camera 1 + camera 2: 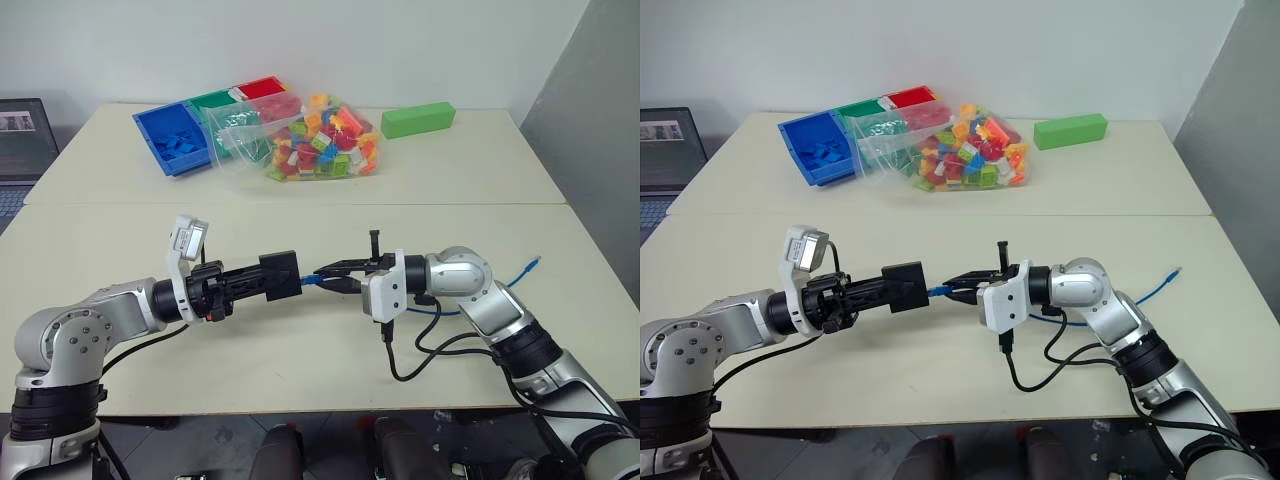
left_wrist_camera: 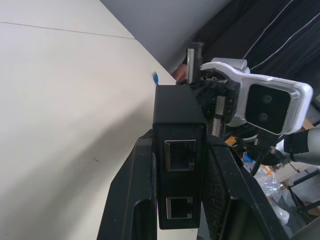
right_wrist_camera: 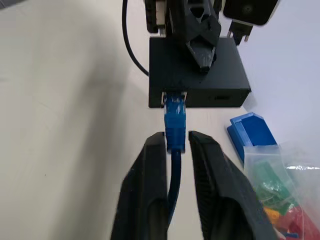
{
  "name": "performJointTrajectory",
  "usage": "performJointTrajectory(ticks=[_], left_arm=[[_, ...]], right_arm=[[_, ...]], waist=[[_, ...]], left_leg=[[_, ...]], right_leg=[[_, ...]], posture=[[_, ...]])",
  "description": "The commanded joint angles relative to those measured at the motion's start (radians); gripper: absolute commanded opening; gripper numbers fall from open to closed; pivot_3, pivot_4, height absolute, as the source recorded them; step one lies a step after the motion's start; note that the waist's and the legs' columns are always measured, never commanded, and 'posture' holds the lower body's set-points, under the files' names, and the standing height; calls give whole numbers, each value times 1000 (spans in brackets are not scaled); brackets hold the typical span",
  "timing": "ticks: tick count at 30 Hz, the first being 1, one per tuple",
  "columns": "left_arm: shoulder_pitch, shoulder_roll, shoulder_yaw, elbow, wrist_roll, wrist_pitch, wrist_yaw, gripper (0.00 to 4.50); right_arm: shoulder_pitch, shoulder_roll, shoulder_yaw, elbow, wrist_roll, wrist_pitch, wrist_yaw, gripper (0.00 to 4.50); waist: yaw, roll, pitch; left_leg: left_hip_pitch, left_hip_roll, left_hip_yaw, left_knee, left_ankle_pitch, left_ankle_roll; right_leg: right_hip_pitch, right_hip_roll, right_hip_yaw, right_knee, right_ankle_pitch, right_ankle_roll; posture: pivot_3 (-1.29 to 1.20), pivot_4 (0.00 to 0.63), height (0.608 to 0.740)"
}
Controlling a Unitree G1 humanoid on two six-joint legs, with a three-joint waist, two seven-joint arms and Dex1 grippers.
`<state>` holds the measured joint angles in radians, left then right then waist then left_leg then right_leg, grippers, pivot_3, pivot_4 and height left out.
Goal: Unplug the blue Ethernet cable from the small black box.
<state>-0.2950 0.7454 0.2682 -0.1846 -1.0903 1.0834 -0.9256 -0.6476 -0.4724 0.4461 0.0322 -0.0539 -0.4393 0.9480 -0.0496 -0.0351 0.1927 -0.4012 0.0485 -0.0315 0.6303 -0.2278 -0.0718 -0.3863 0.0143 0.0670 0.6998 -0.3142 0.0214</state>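
Matte box and blue plug held above the pale tabletop

The left gripper (image 1: 262,279) clamped the small black box (image 1: 280,275) — flat, squarish; the right gripper (image 3: 176,142), fingers narrowly parted, flanked the blue Ethernet cable (image 3: 175,122) at its seated plug. At twelve o'clock a clear bag (image 1: 318,140) held colourful bricks.

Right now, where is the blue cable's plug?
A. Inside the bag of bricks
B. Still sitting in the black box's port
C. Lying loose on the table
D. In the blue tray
B: in the right wrist view the blue Ethernet cable has its plug seated in the port of the small black box, with the right gripper straddling the cable just behind it.
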Motion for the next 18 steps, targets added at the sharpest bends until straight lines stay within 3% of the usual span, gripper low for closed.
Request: performJointTrajectory(ticks=[1,3,10,18], left_arm=[[-30,30,-16,-11,29,-40,-55,767],[-33,43,-30,-11,56,-65,-90,767],[-35,74,-110,-7,195,-237,-247,767],[-74,53,-138,18,233,-303,-310,767]], right_arm=[[20,-72,-42,-132,108,120,94,1804],[32,-99,-56,-190,173,222,125,2117],[61,-73,-152,-373,549,867,55,2117],[104,8,-194,-375,653,1109,-49,2117]], waist=[[3,0,0],[9,0,0],[10,0,0],[14,0,0]], left_leg=[[0,0,0,0,0,0],[0,0,0,0,0,0],[0,0,-1,0,0,0],[0,0,1,0,0,0]], right_leg=[[0,0,0,0,0,0],[0,0,0,0,0,0],[0,0,0,0,0,0],[0,0,0,0,0,0]], posture=[[0,150,740],[0,150,740],[0,150,740],[0,150,740]])
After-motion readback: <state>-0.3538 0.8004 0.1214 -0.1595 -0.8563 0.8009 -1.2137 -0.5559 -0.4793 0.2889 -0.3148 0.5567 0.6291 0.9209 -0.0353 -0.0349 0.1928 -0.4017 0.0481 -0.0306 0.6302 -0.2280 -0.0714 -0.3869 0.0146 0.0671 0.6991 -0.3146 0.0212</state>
